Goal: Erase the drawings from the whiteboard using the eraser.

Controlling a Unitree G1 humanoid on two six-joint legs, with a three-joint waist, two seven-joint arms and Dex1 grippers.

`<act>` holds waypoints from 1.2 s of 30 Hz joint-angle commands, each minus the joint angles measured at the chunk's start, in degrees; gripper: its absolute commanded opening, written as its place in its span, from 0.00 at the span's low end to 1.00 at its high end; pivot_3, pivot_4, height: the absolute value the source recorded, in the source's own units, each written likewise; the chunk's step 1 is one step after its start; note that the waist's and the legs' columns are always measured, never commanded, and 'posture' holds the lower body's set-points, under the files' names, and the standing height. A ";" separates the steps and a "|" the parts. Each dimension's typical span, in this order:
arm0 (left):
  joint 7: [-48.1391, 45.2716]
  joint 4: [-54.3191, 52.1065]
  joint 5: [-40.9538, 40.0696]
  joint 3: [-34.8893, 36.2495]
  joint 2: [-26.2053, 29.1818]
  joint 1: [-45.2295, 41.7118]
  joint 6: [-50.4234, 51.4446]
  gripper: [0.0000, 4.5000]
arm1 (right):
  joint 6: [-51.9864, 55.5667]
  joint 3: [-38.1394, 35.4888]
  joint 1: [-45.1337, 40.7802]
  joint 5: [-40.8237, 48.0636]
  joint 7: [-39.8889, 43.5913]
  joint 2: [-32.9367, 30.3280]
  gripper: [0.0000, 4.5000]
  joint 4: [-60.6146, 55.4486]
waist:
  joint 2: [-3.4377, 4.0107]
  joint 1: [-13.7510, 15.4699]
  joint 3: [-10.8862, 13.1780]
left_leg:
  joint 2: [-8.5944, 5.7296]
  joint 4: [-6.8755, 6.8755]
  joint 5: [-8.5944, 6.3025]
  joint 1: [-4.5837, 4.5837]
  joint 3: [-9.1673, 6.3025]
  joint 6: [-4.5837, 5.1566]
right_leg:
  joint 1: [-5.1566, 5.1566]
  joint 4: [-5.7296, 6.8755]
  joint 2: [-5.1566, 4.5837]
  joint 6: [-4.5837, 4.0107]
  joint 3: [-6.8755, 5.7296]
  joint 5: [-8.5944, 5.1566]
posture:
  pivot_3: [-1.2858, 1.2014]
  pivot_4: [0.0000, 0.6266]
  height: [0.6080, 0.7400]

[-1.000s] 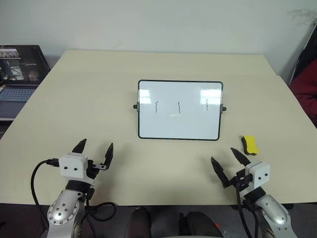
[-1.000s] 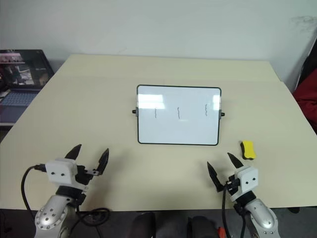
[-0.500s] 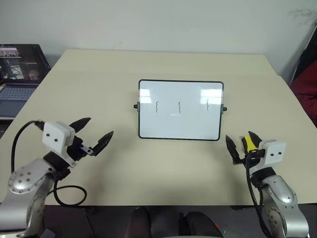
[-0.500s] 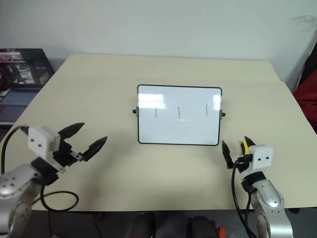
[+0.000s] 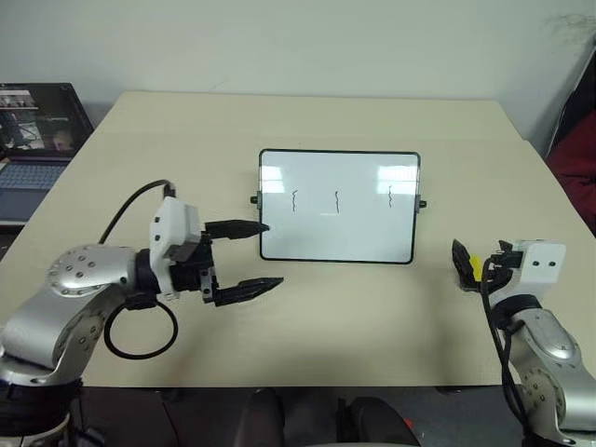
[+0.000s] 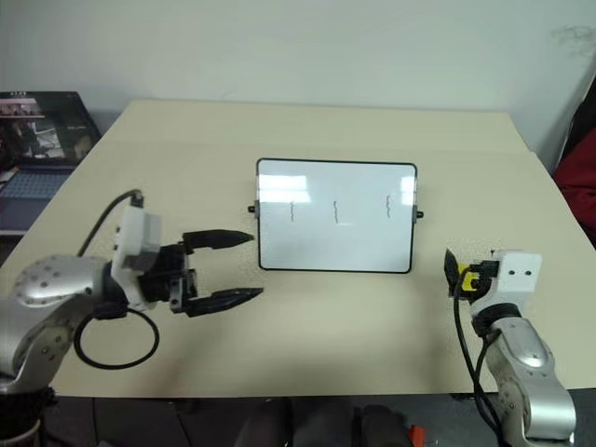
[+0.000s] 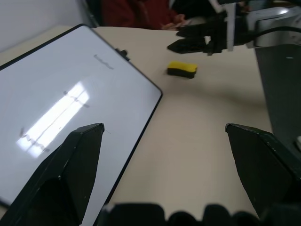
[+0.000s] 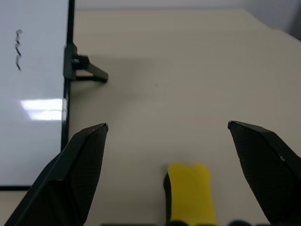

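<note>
The whiteboard (image 5: 338, 207) sits mid-frame on the table (image 5: 307, 121), its three drawings (image 5: 337, 199) in a row across its upper half. The eraser (image 8: 190, 190) lies at lower right, between the wide-spread fingers of the right tool (image 5: 463, 268). The left tool (image 5: 259, 256), also wide, empty, hovers beside the board's lower left corner.

The whiteboard (image 5: 338, 206) sits mid-table (image 5: 307, 121) with the drawings (image 5: 337, 200) in a row across it. The eraser (image 8: 190, 192) is off to its right, near the front edge, between the right gripper (image 8: 171, 172) fingers. The left gripper (image 5: 251, 256) hangs just left of the board's front corner. A laptop (image 5: 33, 140) sits beyond the table's far left.
</note>
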 commanded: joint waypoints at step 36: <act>-7.73 0.19 6.83 -11.41 -5.89 -8.63 -2.96 1.00 | 26.49 -4.26 -15.30 1.26 3.25 -8.74 0.99 12.37 | 0.01 -0.11 0.02 | -0.01 0.05 -0.01 -0.10 0.03 0.03 | -0.07 -0.04 0.28 0.05 0.09 -0.03 | 0.52 0.24 1.00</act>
